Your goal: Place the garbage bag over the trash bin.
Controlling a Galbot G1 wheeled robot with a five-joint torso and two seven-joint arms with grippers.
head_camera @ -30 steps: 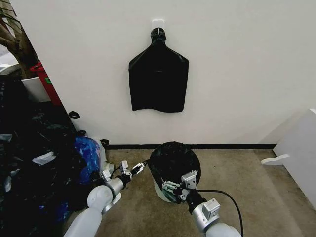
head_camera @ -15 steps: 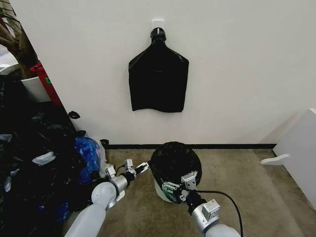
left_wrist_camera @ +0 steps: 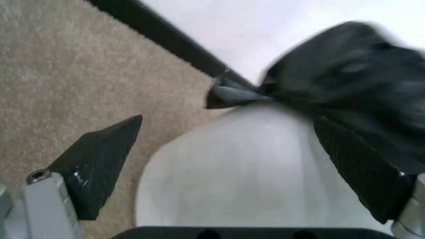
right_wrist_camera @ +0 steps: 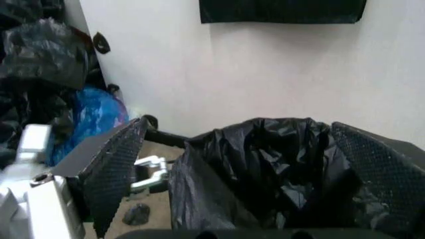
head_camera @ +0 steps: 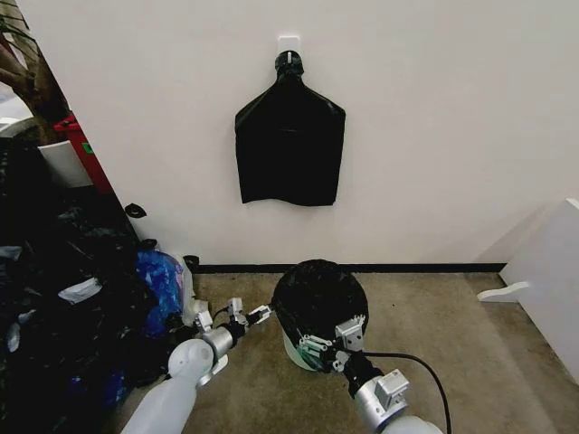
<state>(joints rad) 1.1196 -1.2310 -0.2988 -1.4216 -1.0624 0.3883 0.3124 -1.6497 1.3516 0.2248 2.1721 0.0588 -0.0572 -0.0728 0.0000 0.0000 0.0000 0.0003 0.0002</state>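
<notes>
Already the garbage bag (head_camera: 318,297) sits draped over the mouth of the trash bin (head_camera: 298,351), billowing wider than the cream wall beneath it, which suggests the work in hand is settling the film down around the rim rather than bringing it there. The left end effector (head_camera: 252,314) hangs just beside the bin's left flank, level with the bag's lower edge; its fingers (left_wrist_camera: 93,167) are spread wide with nothing between them, bracketing the pale bin wall (left_wrist_camera: 252,174), and a pinched tail of black plastic (left_wrist_camera: 229,93) juts out just beyond them, apparently untouched. The right end effector (head_camera: 330,344) is at the near side of the bin, up at the rim, level with the bag's open mouth. Its fingers (right_wrist_camera: 109,167) also stand well apart, straddling the crumpled open mouth of the bag (right_wrist_camera: 272,174) ahead of it; whether a fingertip touches the film I cannot tell, but it grips nothing.
</notes>
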